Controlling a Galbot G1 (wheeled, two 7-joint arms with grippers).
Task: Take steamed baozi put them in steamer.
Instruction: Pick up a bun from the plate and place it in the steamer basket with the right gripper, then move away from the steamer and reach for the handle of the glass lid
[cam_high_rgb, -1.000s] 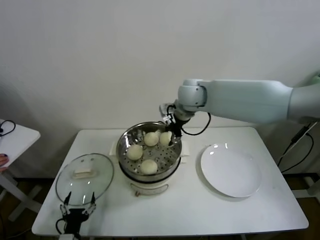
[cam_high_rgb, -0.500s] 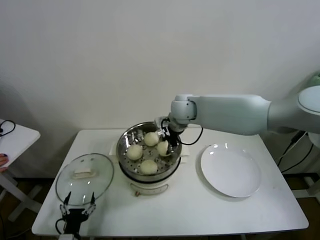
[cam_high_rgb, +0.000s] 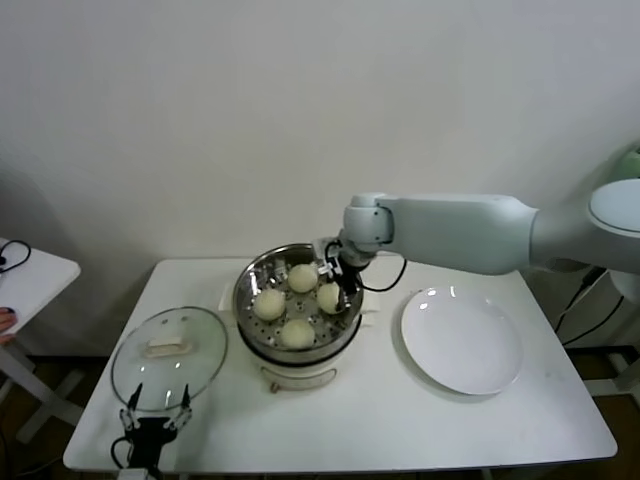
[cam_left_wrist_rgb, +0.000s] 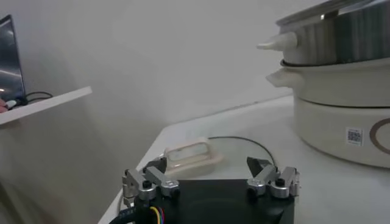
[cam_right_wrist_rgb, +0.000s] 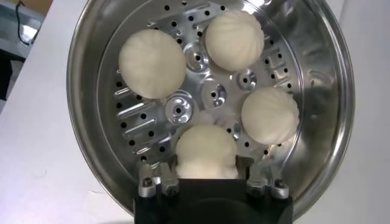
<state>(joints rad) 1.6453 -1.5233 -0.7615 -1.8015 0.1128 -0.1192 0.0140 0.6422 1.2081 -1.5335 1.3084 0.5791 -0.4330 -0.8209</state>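
My right gripper (cam_right_wrist_rgb: 206, 173) straddled the fourth baozi (cam_right_wrist_rgb: 206, 152) on the steamer (cam_right_wrist_rgb: 91, 73) tray, jaws part-spread; best widen fully, lift straight.

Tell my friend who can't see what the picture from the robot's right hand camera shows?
The right gripper sits around one steamed baozi on the holed tray of the shiny steamer. Three more buns rest on the tray beyond it, apart from each other. The steamer stands on a white table.
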